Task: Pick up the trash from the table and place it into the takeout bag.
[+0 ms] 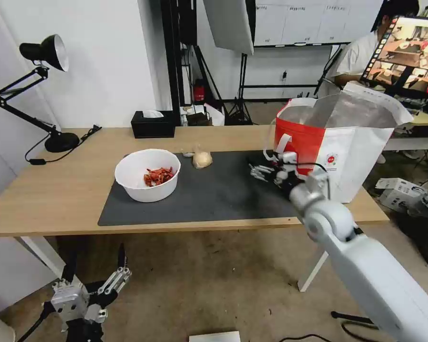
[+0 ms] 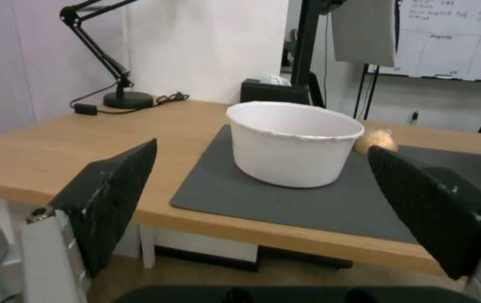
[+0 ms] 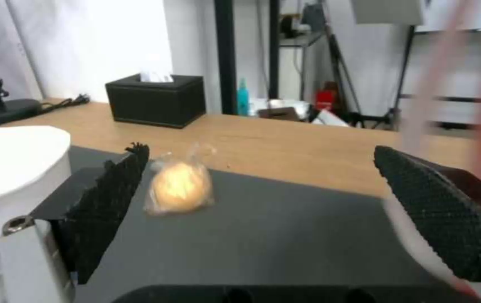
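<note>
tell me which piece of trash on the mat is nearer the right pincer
The small clear bag with the beige lump. It lies on the mat closer to the open right pincer than the white bowl of red scraps does.

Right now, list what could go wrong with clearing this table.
1. The right end effector, open, sits close beside the takeout bag; a swing might snag a white loop handle and tip it.
2. The white bowl holds loose red shell scraps; tilting it could spill them on the dark mat.
</note>
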### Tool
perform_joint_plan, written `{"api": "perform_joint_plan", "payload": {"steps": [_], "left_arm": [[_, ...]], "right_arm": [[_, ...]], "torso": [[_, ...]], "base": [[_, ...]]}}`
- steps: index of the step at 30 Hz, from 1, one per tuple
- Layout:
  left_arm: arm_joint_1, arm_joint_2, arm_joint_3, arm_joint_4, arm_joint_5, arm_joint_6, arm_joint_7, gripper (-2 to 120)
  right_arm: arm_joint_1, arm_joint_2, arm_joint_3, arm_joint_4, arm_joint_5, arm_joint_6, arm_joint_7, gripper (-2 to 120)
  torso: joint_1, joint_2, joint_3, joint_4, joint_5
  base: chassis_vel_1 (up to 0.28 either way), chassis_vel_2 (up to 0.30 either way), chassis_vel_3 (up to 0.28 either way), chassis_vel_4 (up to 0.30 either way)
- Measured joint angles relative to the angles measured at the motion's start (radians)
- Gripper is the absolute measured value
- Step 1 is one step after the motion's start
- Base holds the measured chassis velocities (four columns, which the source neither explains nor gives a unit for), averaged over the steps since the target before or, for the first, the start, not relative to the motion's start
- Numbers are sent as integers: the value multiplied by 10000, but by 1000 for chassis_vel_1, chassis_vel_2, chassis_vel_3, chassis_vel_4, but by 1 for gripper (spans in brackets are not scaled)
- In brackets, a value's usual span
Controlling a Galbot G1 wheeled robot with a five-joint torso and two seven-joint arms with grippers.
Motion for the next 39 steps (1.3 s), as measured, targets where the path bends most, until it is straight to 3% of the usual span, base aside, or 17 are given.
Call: {"api": "perform_joint_plan", "payload": {"steps": [9,14,25,29,39], "left_arm": [[10,-154,-26,-2,75,-42,1,100],[8,-215,-45,-7,83,-63,1,100],[-30,-252,-48,31,89,-115,-1,100],[-62,-250,-42,52,89,-121,-3,100],[-98,-205,-25,60,93,-134,-4,100]], "right_arm": [[2082,1254,-1156,-2327,80,-13,-657,100],[3236,2440,-1639,-4621,-8,-21,-1081,100],[4810,4043,-1944,-8072,-592,-322,-2391,100],[5054,4427,-1935,-8880,-715,-475,-2484,100],[5061,4891,-2015,-9415,-730,-859,-2422,97]], "torso": [[-1,0,0,2,-1],[-1,0,-1,2,-1],[-2,0,-2,1,0],[-2,0,-1,2,0],[-3,1,-2,1,0]], "base": [[0,0,0,0],[0,0,0,0],[0,0,0,0],[0,0,0,0],[0,0,0,0]]}}
